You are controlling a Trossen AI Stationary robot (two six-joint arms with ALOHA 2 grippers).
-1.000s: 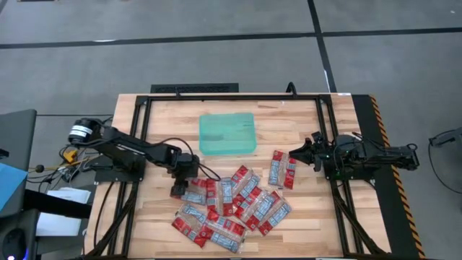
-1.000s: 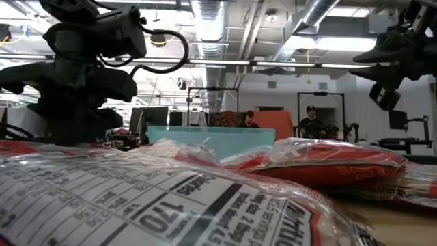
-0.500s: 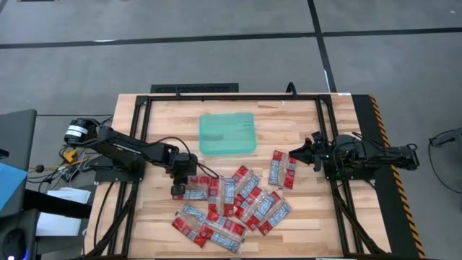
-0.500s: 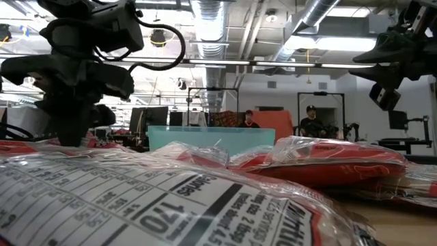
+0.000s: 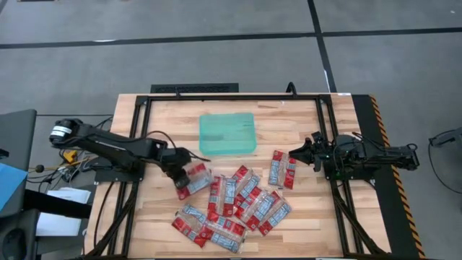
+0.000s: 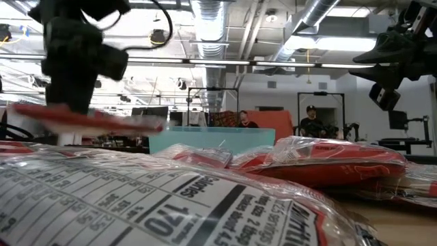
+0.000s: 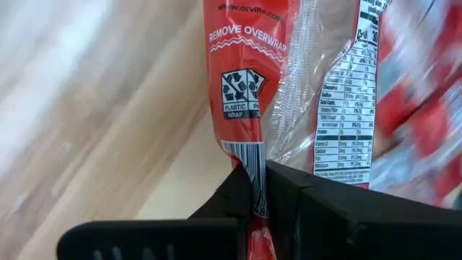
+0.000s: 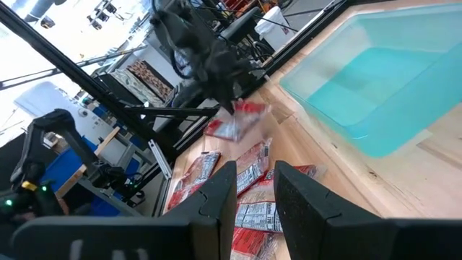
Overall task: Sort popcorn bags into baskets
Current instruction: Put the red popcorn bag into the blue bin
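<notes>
Lifted clear of the pile since a second ago, one popcorn bag [image 5: 192, 178] now hangs off the worktop [image 5: 159, 123] in the left pincer [image 5: 181, 180], whose fingers [image 7: 289, 198] have clamped thin on the packet's barcode edge (the left wrist view shows the bag [image 7: 242, 108] nipped right at its end). In the low view it hangs roughly level, above the heap. Just beyond, toward the far edge of the worktop, sits the teal tray [image 5: 227, 133], with nothing visible in it. Nearer the front lies the rest of the pile [image 5: 231, 206], overlapping loosely, with one bag [image 5: 282, 169] a little apart on its right. Farther right, the right pincer [image 5: 302, 152] waits near the worktop's edge, fingers [image 8: 216, 195] narrowly parted and holding nothing.

Such an end-pinch on slick film could slip, I judge, or let the bag swing and catch the tray rim.
</notes>
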